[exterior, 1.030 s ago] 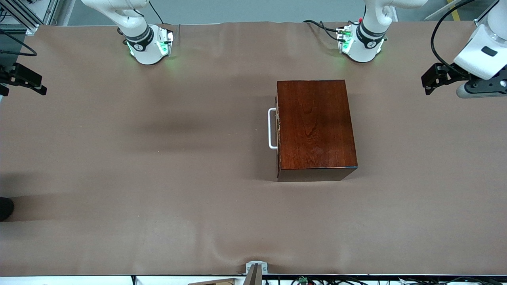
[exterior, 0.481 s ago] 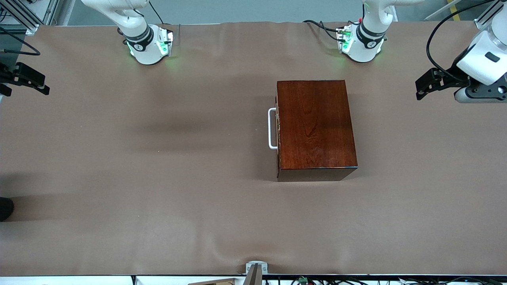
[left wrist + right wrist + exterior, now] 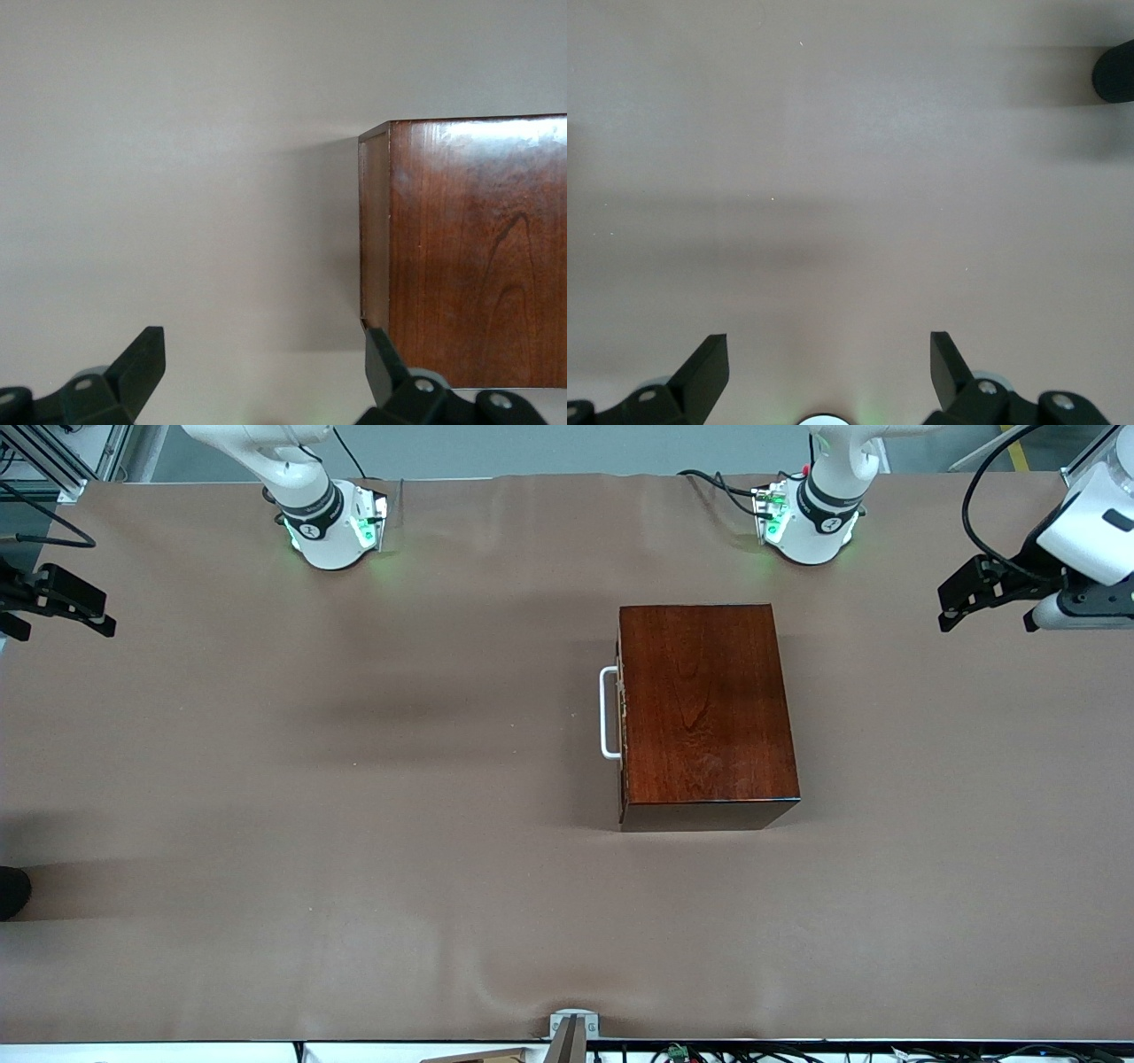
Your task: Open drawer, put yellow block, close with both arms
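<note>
One drawer point(image 3: 623, 713), pushed fully into its glossy mahogany box point(image 3: 706, 704), only the narrow dark front edge showing from above. White U-shaped handle point(image 3: 608, 713) standing off that front, turned toward the right arm's end of the counter point(image 3: 354, 850). Box resting flat on the brown counter cover, roughly in front of the left arm's base point(image 3: 811, 527) and nearer to the front camera than that base. Shadow lying along the box's handle side.

Left gripper point(image 3: 979, 593) up in the air over the left arm's end of the counter, well apart from the box, holding nothing. Same gripper seen from the left wrist camera point(image 3: 261, 359): fingers point(image 3: 142, 363) spread wide, bare counter between them, one corner of the box point(image 3: 469, 248) showing ahead with its shiny top and one side face.

Right gripper point(image 3: 62, 607) hanging over the edge at the right arm's end, well apart from the drawer handle. From the right wrist camera point(image 3: 828, 359): fingers point(image 3: 709, 367) spread wide too, gripping nothing, plain counter cover below.

Right arm's base point(image 3: 332, 527) glowing green along the robots' side, as does the left one. Dark rounded thing point(image 3: 11, 892) at the counter's edge toward the right arm's end, also caught in the right wrist view point(image 3: 1114, 71). Small metal bracket point(image 3: 574, 1026) at the camera-side edge.
</note>
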Controlling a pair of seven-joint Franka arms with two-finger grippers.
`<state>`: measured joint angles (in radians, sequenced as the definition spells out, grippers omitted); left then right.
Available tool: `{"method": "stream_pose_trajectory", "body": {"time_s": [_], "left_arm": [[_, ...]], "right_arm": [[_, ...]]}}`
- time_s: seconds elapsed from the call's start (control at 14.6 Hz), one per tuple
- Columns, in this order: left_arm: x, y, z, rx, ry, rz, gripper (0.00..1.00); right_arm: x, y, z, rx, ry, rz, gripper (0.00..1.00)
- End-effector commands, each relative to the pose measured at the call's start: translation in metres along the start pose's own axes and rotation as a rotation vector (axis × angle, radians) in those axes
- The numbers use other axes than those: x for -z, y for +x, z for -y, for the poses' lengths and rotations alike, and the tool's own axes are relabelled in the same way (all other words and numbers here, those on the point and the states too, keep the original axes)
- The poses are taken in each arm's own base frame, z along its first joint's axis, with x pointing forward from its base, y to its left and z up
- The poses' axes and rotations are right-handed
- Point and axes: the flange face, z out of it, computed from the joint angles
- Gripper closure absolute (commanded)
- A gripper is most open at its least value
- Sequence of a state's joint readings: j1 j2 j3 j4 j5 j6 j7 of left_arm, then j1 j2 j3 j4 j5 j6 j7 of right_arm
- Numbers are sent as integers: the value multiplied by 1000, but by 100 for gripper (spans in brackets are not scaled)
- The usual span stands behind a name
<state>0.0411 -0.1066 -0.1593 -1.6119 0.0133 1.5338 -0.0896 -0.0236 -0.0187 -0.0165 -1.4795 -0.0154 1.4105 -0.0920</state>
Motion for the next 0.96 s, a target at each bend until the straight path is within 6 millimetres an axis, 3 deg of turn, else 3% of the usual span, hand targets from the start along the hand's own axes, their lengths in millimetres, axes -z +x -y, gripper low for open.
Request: {"method": "stream_pose_trajectory", "body": {"time_s": [0.0, 0.89], "left_arm": [[13, -4, 4, 2, -12, -14, 0], [6, -1, 6, 54, -8, 4, 0]], "right_arm": [[6, -8, 1, 4, -2, -9, 0], [6, -7, -1, -2, -2, -9, 0]]}}
